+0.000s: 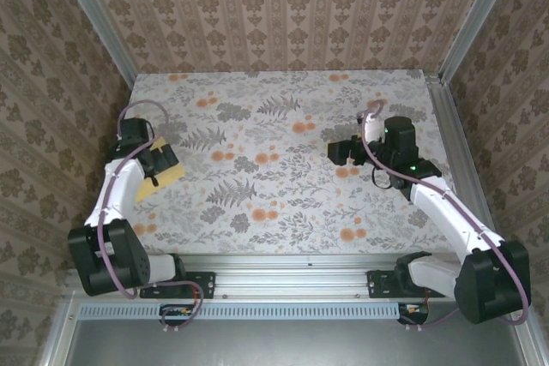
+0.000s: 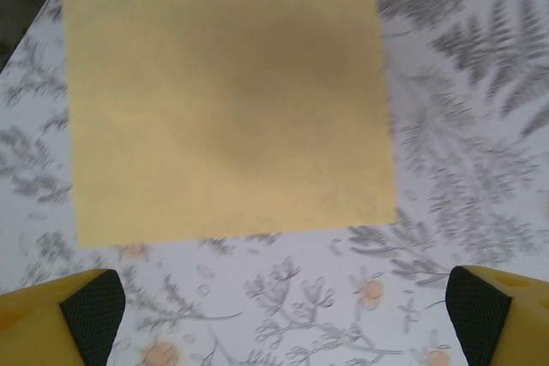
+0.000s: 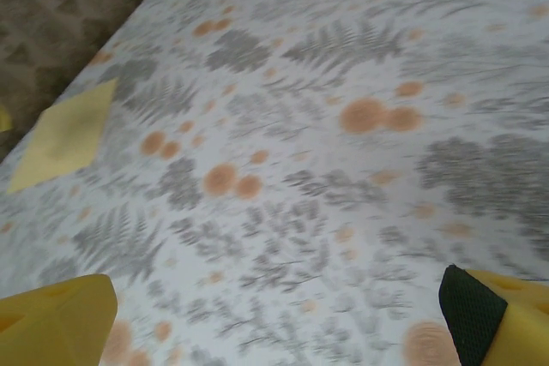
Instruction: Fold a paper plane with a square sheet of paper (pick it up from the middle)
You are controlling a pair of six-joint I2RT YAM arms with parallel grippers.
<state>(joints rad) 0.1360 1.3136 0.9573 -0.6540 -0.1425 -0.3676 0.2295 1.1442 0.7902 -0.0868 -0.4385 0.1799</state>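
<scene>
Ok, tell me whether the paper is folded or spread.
Spread flat: the square sheet of paper lies uncreased on the floral cloth, ahead of the open left gripper.

Top: overhead, whole table. Left wrist: close above paper. Right wrist: oblique, same paper far.

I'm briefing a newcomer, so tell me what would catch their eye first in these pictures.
The pale-yellow square sheet of paper stands out, lying flat on the left side of the flowered cloth. The left pincer hangs open over it. The right pincer is open above the cloth on the right side.
</scene>
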